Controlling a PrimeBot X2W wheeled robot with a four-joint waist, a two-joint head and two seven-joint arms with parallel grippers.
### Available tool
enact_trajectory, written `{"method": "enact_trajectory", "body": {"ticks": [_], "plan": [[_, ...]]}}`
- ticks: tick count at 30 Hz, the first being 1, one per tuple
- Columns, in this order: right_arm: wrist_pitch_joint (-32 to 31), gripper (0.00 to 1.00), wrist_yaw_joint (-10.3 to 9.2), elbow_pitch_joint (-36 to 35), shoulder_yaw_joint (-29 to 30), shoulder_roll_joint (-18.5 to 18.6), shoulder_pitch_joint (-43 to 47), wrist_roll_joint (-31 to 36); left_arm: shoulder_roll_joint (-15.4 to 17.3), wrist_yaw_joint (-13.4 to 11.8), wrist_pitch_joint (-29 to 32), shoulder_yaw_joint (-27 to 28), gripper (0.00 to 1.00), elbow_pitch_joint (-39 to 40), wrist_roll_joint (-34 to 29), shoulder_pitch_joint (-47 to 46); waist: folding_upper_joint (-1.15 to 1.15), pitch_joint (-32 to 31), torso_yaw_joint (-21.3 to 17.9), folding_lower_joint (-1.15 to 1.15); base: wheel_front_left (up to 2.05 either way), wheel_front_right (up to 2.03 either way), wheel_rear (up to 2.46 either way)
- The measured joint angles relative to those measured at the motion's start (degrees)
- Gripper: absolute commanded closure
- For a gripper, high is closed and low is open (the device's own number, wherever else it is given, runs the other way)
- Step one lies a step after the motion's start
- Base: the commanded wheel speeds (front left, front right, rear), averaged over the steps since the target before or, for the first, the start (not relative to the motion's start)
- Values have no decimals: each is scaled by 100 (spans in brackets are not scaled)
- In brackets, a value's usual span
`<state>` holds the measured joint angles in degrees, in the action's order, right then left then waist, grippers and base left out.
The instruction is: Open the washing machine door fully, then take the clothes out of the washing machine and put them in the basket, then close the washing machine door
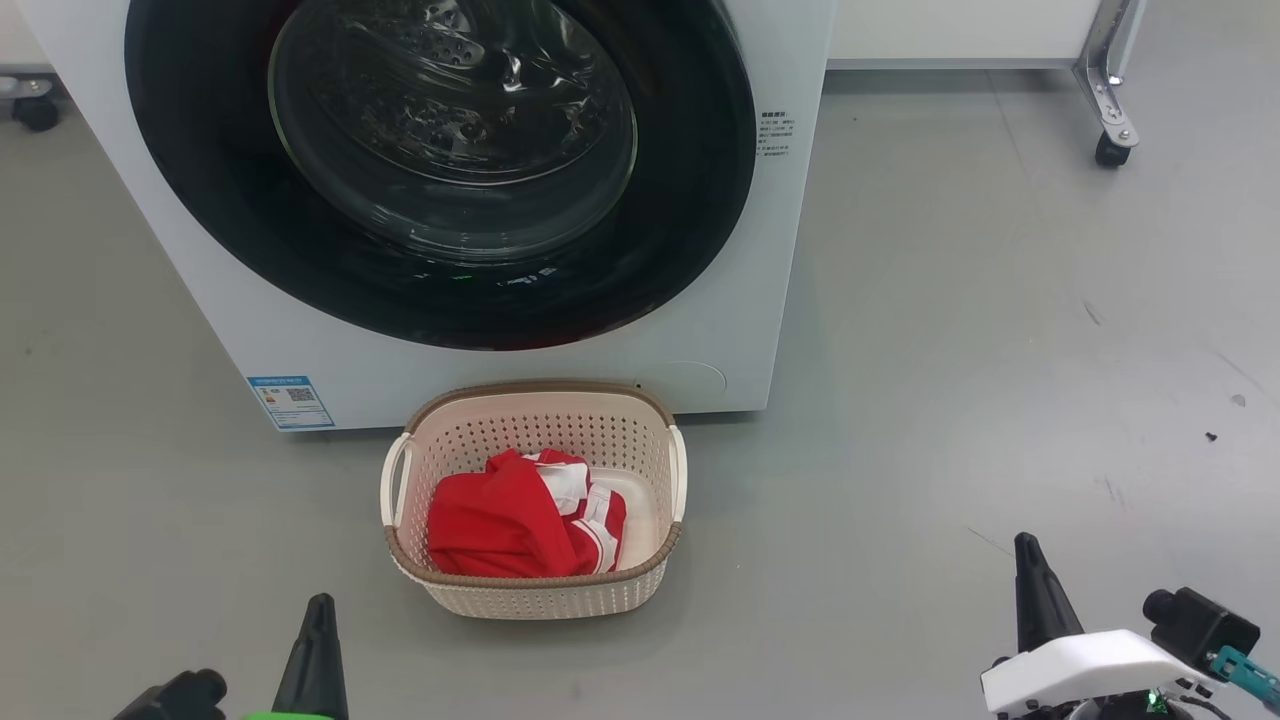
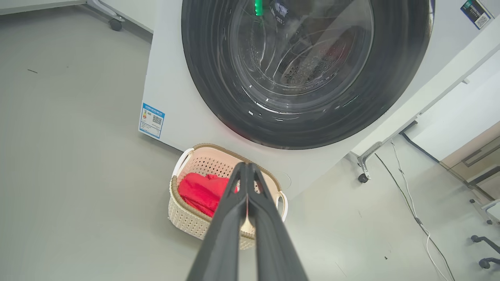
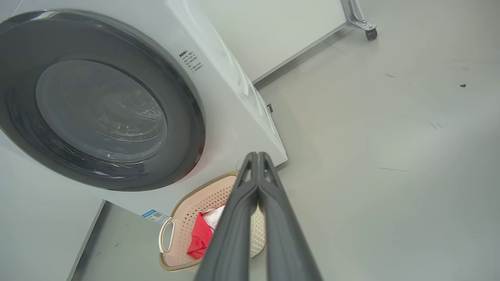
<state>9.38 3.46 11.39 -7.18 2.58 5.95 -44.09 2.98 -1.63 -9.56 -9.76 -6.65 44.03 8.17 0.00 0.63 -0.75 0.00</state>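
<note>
Door (image 1: 200,200): sits shut, flat on the front of the washer (image 1: 300,350). Clothes (image 1: 500,525): lie red and white in the basket (image 1: 540,388), more to its left side. Basket: stands on the floor (image 1: 900,400), right in front of the washer, under the door.

Left end effector (image 1: 320,608): clenched, holds nothing, hangs low at the left, apart from the basket. Right end effector (image 1: 1027,548): clenched too, holds nothing, hangs low at the right, well apart from the basket.

From the head: takes in both end effectors at once, along with the blue label (image 1: 290,402) and the small print (image 1: 775,133) on the washer.

From the left wrist: looks along the two pressed-together fingers (image 2: 230,218), with the basket and red clothes behind them. Adds wires (image 2: 410,203) trailing on the floor past the washer.

From the right wrist: looks along its own tight-shut fingers (image 3: 234,218), with the basket just behind. Adds the white side wall (image 3: 234,78) of the washer, and shows the door lying flush against the front.
</note>
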Motion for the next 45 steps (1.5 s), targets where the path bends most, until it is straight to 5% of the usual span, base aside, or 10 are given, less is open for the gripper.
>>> {"method": "enact_trajectory", "body": {"ticks": [45], "plan": [[-764, 100, 199, 200, 624, 212, -575, -3542, 190, 519, 764, 566, 100, -477, 3552, -663, 0, -27, 51, 0, 0, 0, 0]]}}
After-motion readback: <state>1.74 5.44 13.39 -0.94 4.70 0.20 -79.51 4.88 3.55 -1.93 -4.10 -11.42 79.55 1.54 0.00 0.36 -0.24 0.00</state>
